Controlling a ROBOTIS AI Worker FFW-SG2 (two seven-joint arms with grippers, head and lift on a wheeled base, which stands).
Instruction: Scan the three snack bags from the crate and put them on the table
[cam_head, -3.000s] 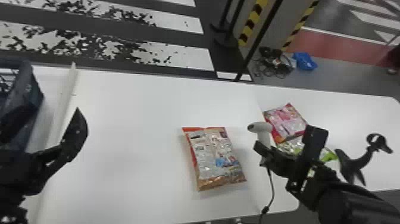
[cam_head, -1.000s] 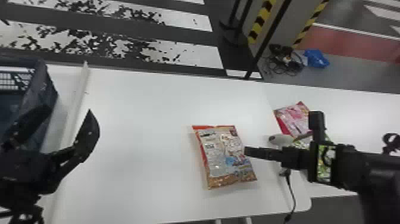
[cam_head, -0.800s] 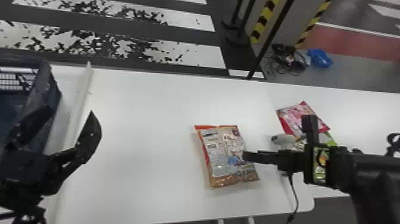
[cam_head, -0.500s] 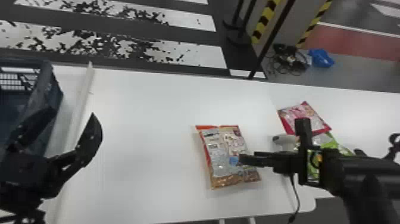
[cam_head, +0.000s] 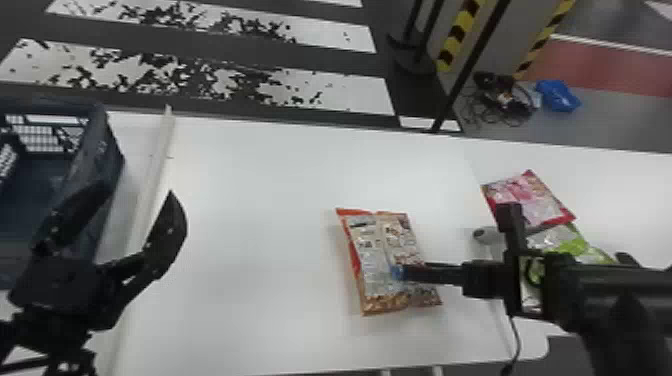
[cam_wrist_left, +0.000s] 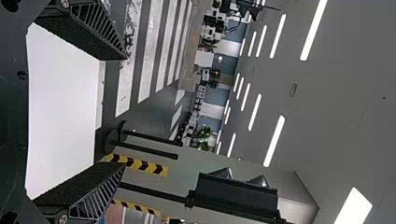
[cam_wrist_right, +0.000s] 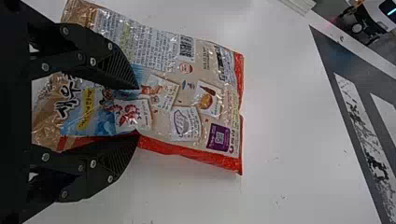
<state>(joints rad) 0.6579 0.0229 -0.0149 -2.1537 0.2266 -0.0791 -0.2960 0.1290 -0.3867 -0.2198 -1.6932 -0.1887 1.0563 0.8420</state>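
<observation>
Well, left gripper (cam_head: 139, 189) gapes; right gripper (cam_head: 406, 273), edge-on in head view, gapes over 1 snack bag (cam_head: 372, 250) in wrist view.

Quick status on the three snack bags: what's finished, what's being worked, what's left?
Looks done: the pink-and-red bag and green bag lie together at the table's right; whether they were scanned can't be told.
In hand: the orange-edged bag lies mid-table, with the right end effector open over it, not gripping yet.
Left, probably: grasp it and set it with the others.
</observation>
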